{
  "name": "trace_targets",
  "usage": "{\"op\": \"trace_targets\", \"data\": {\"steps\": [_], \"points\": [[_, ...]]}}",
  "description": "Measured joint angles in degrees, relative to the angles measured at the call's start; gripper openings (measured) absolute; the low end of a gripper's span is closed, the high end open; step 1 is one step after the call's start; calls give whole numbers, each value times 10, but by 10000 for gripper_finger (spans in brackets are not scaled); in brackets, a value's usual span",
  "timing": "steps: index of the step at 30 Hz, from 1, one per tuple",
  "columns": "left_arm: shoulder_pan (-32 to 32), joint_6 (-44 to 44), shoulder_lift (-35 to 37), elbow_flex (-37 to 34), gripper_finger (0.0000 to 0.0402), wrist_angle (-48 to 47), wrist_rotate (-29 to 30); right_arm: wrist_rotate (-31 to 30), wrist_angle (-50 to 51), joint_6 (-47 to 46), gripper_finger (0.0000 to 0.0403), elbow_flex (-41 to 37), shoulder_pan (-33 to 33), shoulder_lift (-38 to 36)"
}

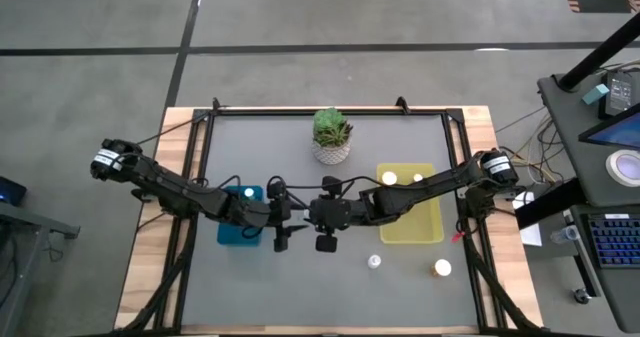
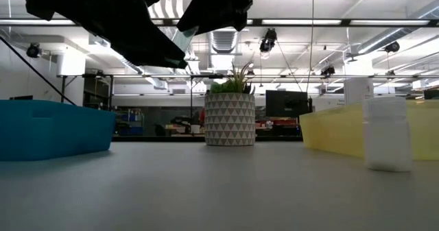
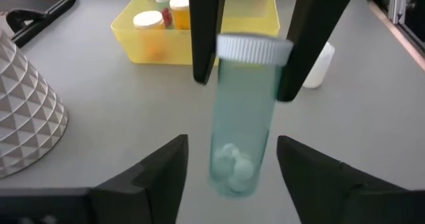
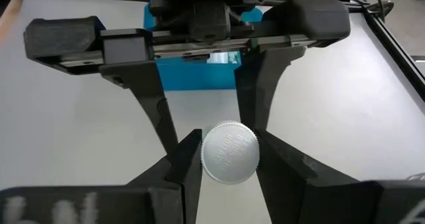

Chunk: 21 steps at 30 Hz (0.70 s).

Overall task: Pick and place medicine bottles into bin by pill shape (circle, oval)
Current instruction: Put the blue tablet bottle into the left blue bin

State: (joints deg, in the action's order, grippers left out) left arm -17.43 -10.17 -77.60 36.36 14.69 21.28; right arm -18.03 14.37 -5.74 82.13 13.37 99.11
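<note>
A clear medicine bottle (image 3: 244, 111) with a ribbed white cap (image 4: 229, 152) and a few white pills at its bottom hangs in the air over the table's middle. My right gripper (image 4: 228, 139) is shut on it. My left gripper (image 3: 232, 144) faces it from the other side. It is open, with one finger on either side of the bottle's bottom end and a gap showing on both sides. In the high view the two grippers meet at the table's centre (image 1: 308, 217), between the blue bin (image 1: 232, 232) and the yellow bin (image 1: 432, 232). My right gripper pinches the rim of the bottle's cap (image 4: 207, 154) between its two fingers (image 3: 202, 38). The fingers reach past the cap along the bottle's body. The bottle is lifted clear of the table, and its bottom end points away toward my left gripper.
A potted succulent (image 1: 332, 142) stands at the far middle of the table. The yellow bin holds a few capped bottles (image 3: 163, 18). A white bottle (image 1: 374, 262) and an amber bottle (image 1: 442, 268) stand on the near right of the table. A black frame borders the table.
</note>
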Motion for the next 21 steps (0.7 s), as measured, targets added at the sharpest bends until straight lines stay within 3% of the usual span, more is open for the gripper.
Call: {"op": "trace_targets", "data": {"steps": [13,21], "points": [[0,1,0,0,77,-7,-1,0,0,-5,129,0,0,0],[0,9,0,0,88,14,0,0,4,-8,184,0,1,-7]]}}
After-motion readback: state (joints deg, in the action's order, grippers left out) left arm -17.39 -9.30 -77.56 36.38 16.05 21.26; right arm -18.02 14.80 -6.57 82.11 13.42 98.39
